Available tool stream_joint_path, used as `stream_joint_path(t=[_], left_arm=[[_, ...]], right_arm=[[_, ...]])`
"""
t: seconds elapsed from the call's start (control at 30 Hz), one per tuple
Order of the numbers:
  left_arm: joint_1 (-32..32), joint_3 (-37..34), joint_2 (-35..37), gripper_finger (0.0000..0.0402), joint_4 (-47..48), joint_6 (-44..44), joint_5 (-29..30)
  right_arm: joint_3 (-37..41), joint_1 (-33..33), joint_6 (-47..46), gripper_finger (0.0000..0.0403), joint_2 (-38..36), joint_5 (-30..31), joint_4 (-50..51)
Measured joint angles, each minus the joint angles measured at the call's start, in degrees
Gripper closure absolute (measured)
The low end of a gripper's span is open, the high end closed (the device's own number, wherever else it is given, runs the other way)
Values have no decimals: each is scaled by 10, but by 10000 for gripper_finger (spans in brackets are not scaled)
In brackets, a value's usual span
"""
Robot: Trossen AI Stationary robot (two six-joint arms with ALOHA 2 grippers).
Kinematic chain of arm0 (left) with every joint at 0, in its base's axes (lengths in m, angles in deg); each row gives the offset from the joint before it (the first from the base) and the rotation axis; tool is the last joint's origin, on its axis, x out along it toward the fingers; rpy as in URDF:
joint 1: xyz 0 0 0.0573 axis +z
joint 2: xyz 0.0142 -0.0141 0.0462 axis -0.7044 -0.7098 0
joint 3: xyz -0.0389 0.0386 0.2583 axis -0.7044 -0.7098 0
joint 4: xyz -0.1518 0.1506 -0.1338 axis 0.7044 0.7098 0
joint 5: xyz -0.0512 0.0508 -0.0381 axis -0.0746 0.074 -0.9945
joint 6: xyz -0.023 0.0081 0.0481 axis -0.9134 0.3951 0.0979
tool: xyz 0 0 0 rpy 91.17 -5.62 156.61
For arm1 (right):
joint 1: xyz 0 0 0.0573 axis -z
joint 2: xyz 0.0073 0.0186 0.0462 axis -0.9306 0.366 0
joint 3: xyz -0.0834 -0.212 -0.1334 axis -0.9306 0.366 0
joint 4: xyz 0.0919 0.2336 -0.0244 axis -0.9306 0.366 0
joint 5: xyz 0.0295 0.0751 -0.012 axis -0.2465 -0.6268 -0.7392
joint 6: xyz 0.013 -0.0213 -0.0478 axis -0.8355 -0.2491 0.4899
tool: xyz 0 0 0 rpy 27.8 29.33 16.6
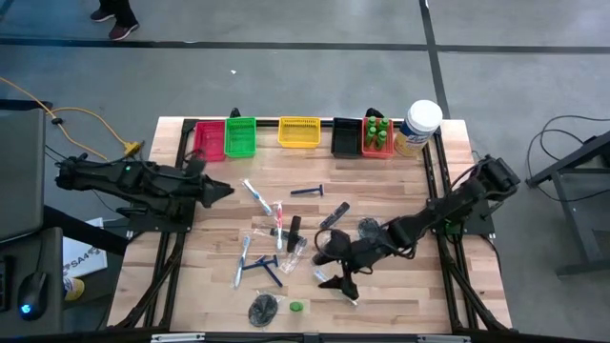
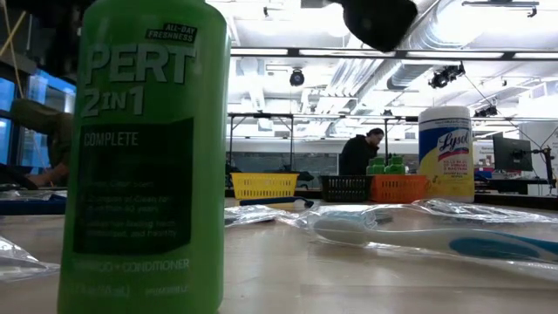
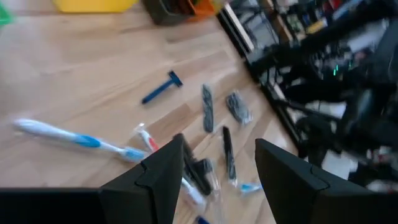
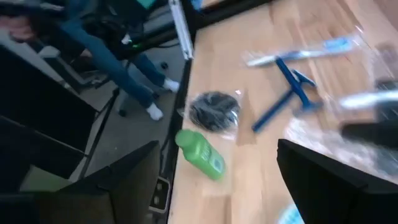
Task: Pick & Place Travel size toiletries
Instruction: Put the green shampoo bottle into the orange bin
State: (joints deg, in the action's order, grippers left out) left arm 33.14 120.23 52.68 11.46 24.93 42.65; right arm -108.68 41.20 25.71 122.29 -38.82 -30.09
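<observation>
Toiletries lie mixed up in the middle of the tabletop (image 1: 419, 295): toothbrushes (image 1: 257, 197), blue razors (image 1: 307, 191), a mesh puff (image 1: 264, 307) and a little green bottle (image 1: 296, 307) near the front edge. Only some green bottles sit in the bins (image 1: 297, 132) at the back, so the sorting looks far from done. The right tool (image 1: 335, 278) moves well above the pile with its fingers wide and empty, maybe ready to pick. The left tool (image 1: 225, 191) moves at the side, partly open, holding nothing.

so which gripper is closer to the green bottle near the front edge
Right. The right gripper moves open, well above and beside the green bottle, toward the table's middle. The left gripper moves far off, near the bins.
</observation>
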Motion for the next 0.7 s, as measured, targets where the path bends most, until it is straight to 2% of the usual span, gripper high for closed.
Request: stream_joint_path(t=[0.13,0.43,0.7], left_arm=[[0,0,-66,209,-58,44,-50],[0,0,-221,209,-216,77,-163],[0,1,-292,209,-305,78,-183]], right_arm=[[0,0,-39,97,-39,0,84],[0,-1,-165,98,-137,5,276],[0,-13,-224,98,-211,63,372]])
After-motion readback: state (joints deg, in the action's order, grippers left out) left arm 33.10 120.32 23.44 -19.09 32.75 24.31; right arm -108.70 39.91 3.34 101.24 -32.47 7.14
